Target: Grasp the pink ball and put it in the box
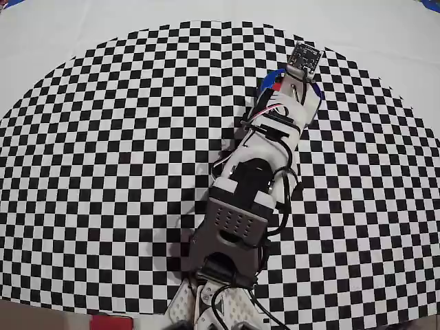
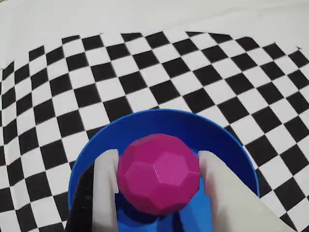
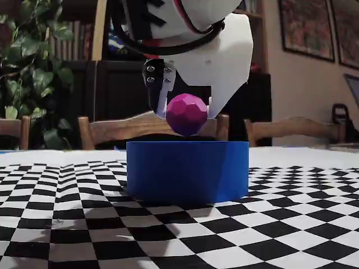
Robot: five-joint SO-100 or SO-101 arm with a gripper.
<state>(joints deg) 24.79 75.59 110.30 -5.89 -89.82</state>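
gripper [image 3: 187, 112] clamped on pink ball [image 3: 187, 114], just above box [image 3: 187, 171] — not touching

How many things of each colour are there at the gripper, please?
Pink: 1, the ball, held in the gripper above the box.
Blue: 1, the box.
Total: 2.
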